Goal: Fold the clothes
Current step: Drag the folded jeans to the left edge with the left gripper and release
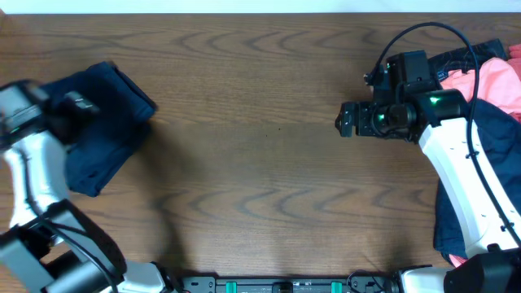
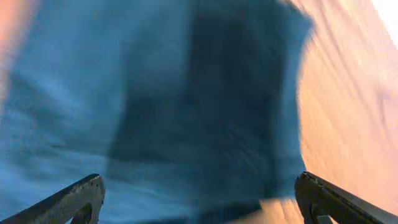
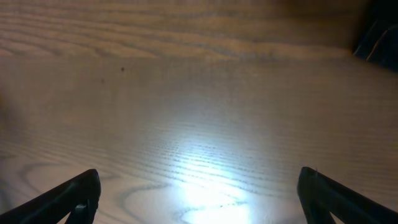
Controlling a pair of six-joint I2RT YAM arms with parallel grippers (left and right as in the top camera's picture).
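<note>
Wide open and empty, the left jaws hover over a navy garment (image 1: 110,110); the right jaws, over wooden tabletop (image 1: 260,163).

garment (image 1: 122,122) on table (image 1: 260,179), far left; clothes pile (image 1: 496,81) far right

Upper left: dark navy garment (image 1: 110,134). Upper right: coral-pink cloth (image 1: 495,81) and navy fabric (image 1: 510,145). Table (image 1: 260,179): mid-brown with wavy, darker wood grain throughout.

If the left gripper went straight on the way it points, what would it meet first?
Most likely the folded dark blue garment, filling the view ahead of the open left gripper; blur hides the gap.
</note>
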